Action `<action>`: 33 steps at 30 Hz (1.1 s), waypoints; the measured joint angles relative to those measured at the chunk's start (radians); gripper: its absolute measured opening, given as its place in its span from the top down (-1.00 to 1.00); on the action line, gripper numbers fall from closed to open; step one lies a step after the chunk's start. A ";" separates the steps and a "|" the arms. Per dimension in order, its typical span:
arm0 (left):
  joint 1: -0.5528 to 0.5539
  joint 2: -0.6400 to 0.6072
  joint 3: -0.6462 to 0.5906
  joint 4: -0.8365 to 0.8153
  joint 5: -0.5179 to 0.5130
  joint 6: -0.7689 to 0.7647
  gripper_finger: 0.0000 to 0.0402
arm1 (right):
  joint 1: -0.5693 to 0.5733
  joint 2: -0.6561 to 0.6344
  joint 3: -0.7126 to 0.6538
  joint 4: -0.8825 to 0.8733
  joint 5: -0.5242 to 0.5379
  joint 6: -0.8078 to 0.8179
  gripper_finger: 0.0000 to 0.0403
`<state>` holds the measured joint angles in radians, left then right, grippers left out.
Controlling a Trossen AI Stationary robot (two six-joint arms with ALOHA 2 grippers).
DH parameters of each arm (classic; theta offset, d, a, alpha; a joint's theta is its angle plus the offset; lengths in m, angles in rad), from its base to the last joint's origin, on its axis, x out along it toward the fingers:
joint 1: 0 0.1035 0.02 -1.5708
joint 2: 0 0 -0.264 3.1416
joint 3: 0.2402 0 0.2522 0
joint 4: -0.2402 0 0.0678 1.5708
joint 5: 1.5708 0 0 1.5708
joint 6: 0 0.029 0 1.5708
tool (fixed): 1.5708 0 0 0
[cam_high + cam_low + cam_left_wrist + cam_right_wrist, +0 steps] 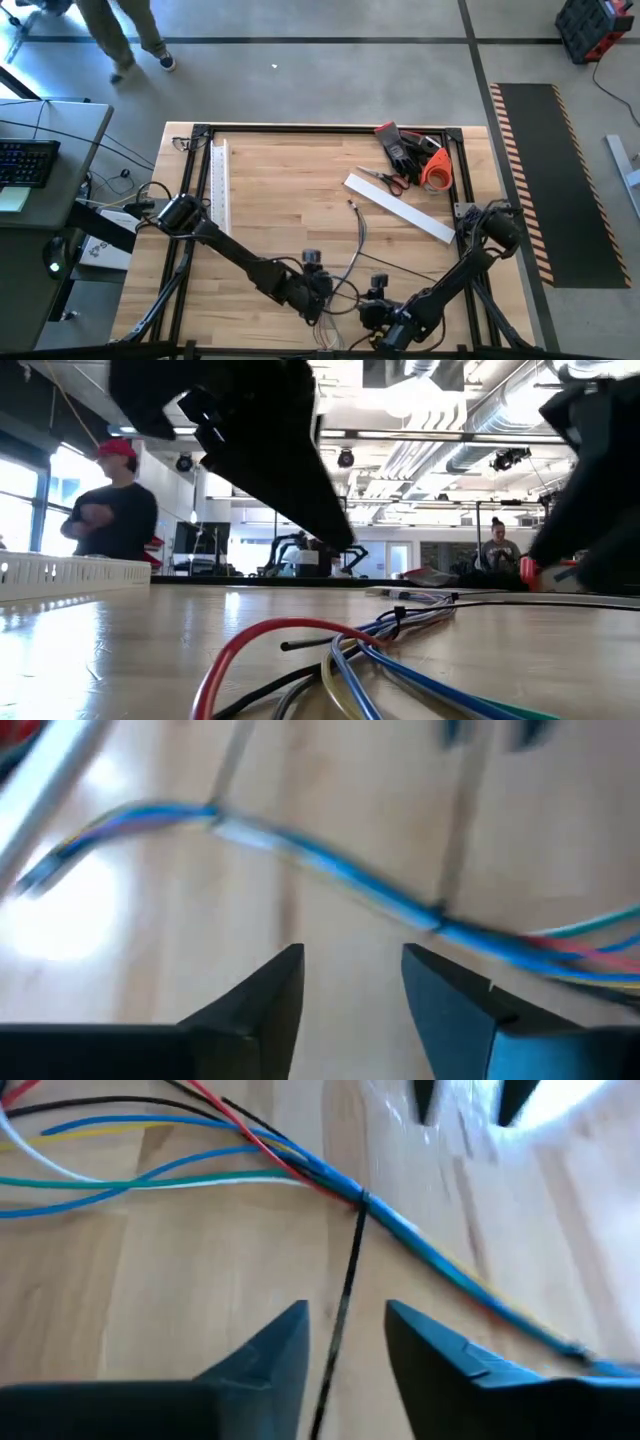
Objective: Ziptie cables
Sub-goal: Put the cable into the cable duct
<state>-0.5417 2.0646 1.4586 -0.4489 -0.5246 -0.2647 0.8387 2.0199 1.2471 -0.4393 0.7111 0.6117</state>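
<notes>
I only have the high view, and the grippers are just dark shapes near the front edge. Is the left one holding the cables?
Observer: No. The left wrist view shows the left gripper open and empty. The cables lie on the table beyond it.
Operator: And the right?
Observer: The right gripper is open too. A ziptie is cinched around the bundle, and its tail runs toward the gap.
Operator: Any wires off the table?
Observer: In the low view, a red wire arches up off it.
</notes>
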 joint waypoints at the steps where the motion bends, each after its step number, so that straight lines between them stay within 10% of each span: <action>1: -0.003 -0.011 0.000 -0.042 -0.028 -0.048 0.22 | 0.000 -0.006 0.008 -0.014 0.000 -0.024 0.35; 7: -0.041 -0.063 -0.009 -0.526 -0.227 -0.615 0.24 | 0.030 -0.061 0.027 -0.053 0.009 -0.086 0.11; 12: -0.038 -0.150 -0.112 -0.924 -0.162 -1.143 0.25 | 0.061 -0.067 0.028 -0.053 0.073 -0.070 0.09; 24: 0.061 -0.609 -0.675 -0.709 -0.050 -1.491 -0.13 | 0.067 -0.067 0.028 -0.040 0.118 -0.052 0.09; 33: 0.096 -0.643 -0.835 -0.615 -0.029 -1.565 -0.11 | 0.067 -0.066 0.027 -0.039 0.131 -0.043 0.09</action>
<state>-0.4453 1.4213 0.6238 -1.0637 -0.5538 -1.8295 0.9059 1.9541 1.2743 -0.4779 0.8417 0.5687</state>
